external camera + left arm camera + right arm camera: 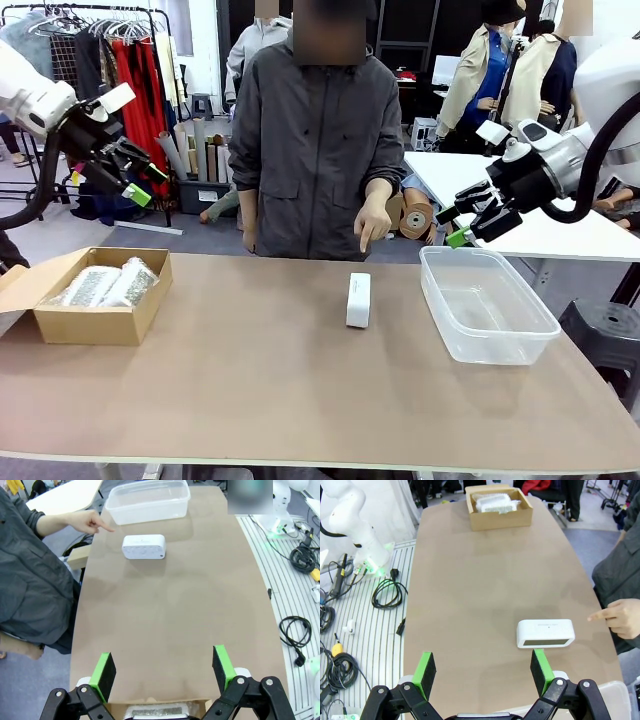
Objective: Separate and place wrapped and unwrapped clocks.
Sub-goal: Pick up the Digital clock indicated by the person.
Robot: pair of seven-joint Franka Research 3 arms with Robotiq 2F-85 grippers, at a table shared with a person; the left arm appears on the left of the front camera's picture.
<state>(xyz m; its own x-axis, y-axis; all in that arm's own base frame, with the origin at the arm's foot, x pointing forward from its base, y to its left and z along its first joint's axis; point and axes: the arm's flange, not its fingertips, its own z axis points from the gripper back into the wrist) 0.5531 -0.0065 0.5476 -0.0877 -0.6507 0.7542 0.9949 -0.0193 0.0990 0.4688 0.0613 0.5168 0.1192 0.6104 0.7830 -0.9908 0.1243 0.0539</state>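
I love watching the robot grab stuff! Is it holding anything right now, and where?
Nothing. The left pincer and right pincer are open and empty; the bare clock sits untouched.

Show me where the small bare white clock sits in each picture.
Front view: clock near centre, left of the tub.
Left wrist view: clock upper middle, just below the tub.
Right wrist view: clock low, right of centre.
Shared landmark: the pointing hand, close to the clock in every view.
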